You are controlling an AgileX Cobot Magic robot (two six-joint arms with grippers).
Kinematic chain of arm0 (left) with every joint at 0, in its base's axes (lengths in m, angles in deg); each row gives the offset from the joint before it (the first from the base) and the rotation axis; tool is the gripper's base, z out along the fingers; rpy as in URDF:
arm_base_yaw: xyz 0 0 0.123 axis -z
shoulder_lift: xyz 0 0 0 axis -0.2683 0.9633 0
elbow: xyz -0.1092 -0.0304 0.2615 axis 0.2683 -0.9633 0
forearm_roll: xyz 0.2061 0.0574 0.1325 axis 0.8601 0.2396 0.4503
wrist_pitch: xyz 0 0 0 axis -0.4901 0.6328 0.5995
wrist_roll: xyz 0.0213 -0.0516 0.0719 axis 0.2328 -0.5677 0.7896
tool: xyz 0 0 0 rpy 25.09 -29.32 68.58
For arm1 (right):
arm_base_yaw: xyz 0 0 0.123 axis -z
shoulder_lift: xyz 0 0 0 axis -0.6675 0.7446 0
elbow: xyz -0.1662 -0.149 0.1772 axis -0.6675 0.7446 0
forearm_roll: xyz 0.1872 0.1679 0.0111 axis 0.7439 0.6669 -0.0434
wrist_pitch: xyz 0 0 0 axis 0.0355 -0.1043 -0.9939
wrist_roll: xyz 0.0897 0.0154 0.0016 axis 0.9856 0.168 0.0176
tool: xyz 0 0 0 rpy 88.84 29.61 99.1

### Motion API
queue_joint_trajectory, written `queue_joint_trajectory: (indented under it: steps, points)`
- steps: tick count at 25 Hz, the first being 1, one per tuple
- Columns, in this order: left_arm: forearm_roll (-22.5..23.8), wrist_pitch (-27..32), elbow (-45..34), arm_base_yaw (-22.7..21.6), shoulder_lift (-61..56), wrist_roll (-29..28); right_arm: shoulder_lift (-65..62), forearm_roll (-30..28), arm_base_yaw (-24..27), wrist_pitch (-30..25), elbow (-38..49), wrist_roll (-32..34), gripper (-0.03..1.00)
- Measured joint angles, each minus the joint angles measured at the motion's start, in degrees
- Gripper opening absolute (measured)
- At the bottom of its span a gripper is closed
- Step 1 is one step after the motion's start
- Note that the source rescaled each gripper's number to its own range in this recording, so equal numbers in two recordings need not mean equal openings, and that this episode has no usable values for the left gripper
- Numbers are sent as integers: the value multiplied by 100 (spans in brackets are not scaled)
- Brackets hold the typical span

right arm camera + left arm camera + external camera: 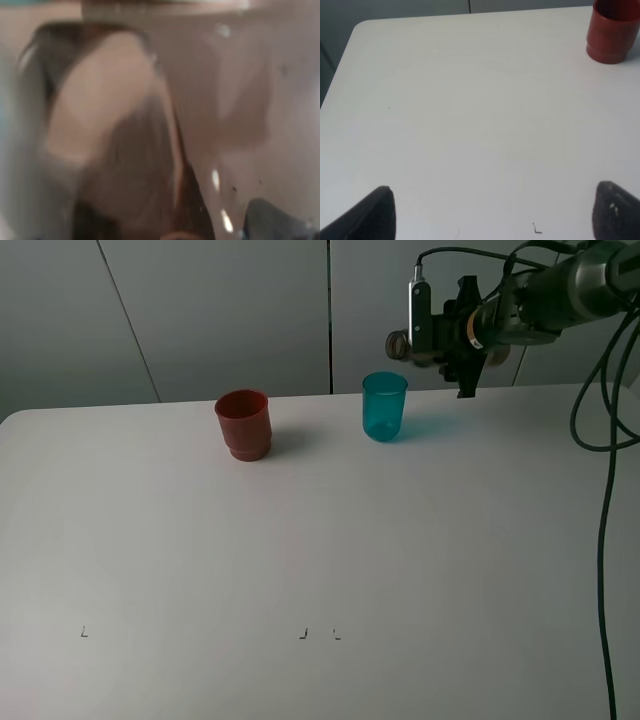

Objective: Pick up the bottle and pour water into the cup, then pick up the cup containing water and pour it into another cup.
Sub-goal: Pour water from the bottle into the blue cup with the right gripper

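Smoky bottle (150, 125) sits clamped in our right claw (462, 340); we should tip its neck slowly over the teal cup (384, 407). Our left claw (492, 215) gapes wide.

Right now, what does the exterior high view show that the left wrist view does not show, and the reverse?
Only the exterior high view shows the teal cup and the right gripper, raised beside that cup. Only the left wrist view shows the left gripper, with its two fingertips wide apart. Both views show the red cup standing upright on the white table.
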State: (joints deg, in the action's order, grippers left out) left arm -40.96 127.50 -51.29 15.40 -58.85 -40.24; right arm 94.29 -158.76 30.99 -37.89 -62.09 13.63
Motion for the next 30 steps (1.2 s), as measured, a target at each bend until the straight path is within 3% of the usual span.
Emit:
queue_joint_trajectory:
  steps: [30]
  points:
    - [0,0,0,0,0,0,175,-441,0,-68,-282,-164,0]
